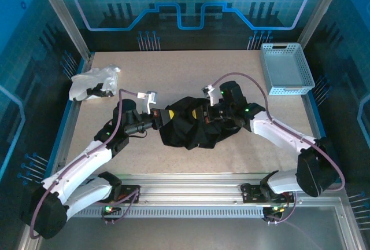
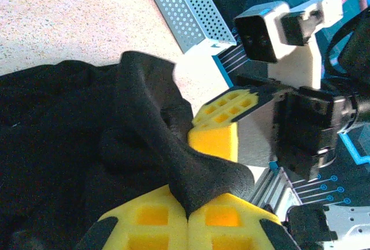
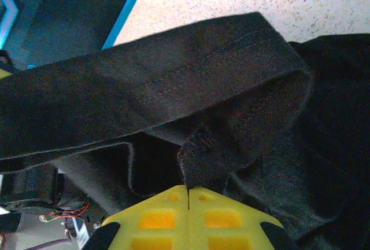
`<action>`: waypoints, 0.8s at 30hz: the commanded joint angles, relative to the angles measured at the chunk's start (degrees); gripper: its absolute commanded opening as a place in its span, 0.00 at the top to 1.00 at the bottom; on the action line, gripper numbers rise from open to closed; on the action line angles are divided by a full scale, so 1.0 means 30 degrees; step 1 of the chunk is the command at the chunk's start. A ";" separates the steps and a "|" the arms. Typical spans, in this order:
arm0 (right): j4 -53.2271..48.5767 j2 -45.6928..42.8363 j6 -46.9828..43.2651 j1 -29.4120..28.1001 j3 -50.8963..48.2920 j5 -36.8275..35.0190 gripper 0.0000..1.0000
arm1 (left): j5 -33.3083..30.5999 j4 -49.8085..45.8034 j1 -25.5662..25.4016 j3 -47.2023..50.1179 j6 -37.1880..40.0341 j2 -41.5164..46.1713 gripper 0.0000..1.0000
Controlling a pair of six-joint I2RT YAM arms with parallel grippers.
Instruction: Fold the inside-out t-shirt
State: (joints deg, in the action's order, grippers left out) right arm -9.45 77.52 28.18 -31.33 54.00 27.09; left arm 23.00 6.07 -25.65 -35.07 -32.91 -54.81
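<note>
Top external: left pincer (image 1: 166, 115), right pincer (image 1: 200, 113) pinch t-shirt (image 1: 188, 134) folds; table (image 1: 231, 73) open around.

Bright even light, soft shadows, t-shirt (image 1: 188, 131) crushed to black (wrist cams soft in fg)

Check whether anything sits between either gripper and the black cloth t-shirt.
Nothing visible does. The left gripper and right gripper are each shut directly on folds of the bunched black cloth t-shirt. The crumpled clear-white plastic bag and perforated grey plastic basket lie apart at the far corners.
</note>
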 commanded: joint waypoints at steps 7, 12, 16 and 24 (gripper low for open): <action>-0.1626 -0.2720 -0.0233 0.1496 0.0268 0.3216 1.00 | -0.0471 0.0692 0.0112 0.0582 0.0899 -0.0488 1.00; -0.1744 -0.4010 0.0339 0.2541 -0.0261 0.4256 1.00 | -0.0514 0.0996 0.0112 0.0758 0.0827 -0.0679 1.00; -0.1566 -0.4678 0.0885 0.3107 -0.0726 0.4625 1.00 | -0.0491 0.1223 0.0087 0.0876 0.0745 -0.0687 1.00; -0.4853 -0.4784 -0.0913 0.3503 -0.0890 0.2198 1.00 | 0.0233 0.2623 0.0083 0.1485 0.0148 0.0101 1.00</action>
State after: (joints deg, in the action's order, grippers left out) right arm -18.06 63.86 28.40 -21.71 52.05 36.82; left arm 22.35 9.91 -25.65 -31.88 -31.64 -56.51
